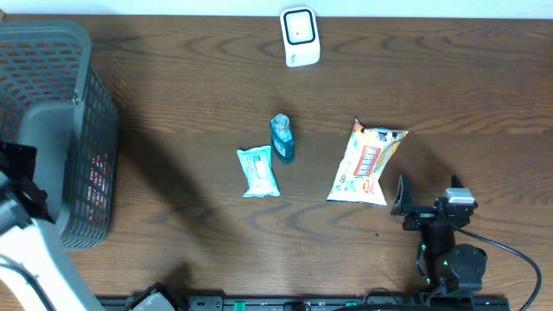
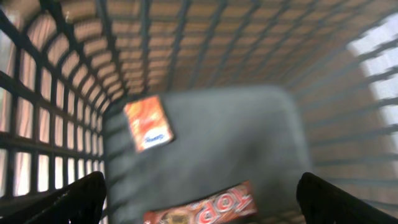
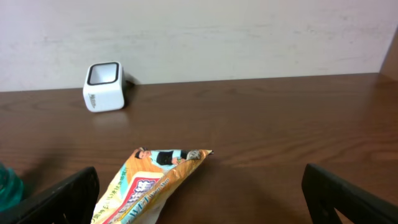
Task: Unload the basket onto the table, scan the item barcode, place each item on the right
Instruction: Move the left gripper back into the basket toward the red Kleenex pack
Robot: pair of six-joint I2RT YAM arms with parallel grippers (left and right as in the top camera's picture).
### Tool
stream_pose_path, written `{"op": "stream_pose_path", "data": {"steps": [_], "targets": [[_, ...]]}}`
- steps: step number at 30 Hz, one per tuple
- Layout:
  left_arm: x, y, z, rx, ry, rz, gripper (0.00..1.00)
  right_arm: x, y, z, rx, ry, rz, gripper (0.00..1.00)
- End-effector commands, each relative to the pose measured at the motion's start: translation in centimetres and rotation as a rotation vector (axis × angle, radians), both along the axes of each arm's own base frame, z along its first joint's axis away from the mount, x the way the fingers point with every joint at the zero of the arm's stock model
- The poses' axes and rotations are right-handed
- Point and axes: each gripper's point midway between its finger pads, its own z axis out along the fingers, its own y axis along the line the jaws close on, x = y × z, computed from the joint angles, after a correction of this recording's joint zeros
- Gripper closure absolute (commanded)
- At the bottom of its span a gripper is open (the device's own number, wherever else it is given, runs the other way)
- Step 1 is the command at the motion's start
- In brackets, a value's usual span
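Note:
The white barcode scanner stands at the table's far edge, and the right wrist view shows it at the back left. A yellow snack bag lies flat just ahead of my right gripper, which is open and empty; the bag's top corner lies ahead of the fingers, not between them. My left gripper is open inside the grey basket, above a red candy bar and an orange packet on its floor. It holds nothing.
A teal bottle and a teal packet lie at the table's middle, left of the snack bag. The basket's lattice walls surround the left gripper. My left arm hangs over the basket at the left edge.

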Motion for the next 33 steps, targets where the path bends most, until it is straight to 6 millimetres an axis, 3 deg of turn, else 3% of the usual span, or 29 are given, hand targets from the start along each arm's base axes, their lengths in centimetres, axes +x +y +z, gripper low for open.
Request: {"op": "stream_pose_path", "data": {"steps": [1,7,16,21,33], "targets": [[-0.1,0.8,-3.8,-0.155,0.038,0.029,0.02,0.0,-0.3,-0.1,0.012,0.003,-0.013,0.01],[-0.7,2.5,-10.0,-0.305,0.181,0.092,0.02,0.0,-0.3,-0.1,0.012,0.002,-0.013,0.01],[-0.1,3.8,-15.9,-0.385,0.285,0.118,0.02,0.0,-0.3,-0.1,0.012,0.003,-0.013,0.01],[-2.3,5.1,-17.8,-0.343,0.397,0.218,0.02,0.0,-0.3,-0.1,0.012,0.003,-0.013,0.01],[-2.5,5.3,-22.2,-0.407,0.474,0.226,0.02,0.0,-0.3,-0.1,0.012,0.002,-0.013,0.01]]}}
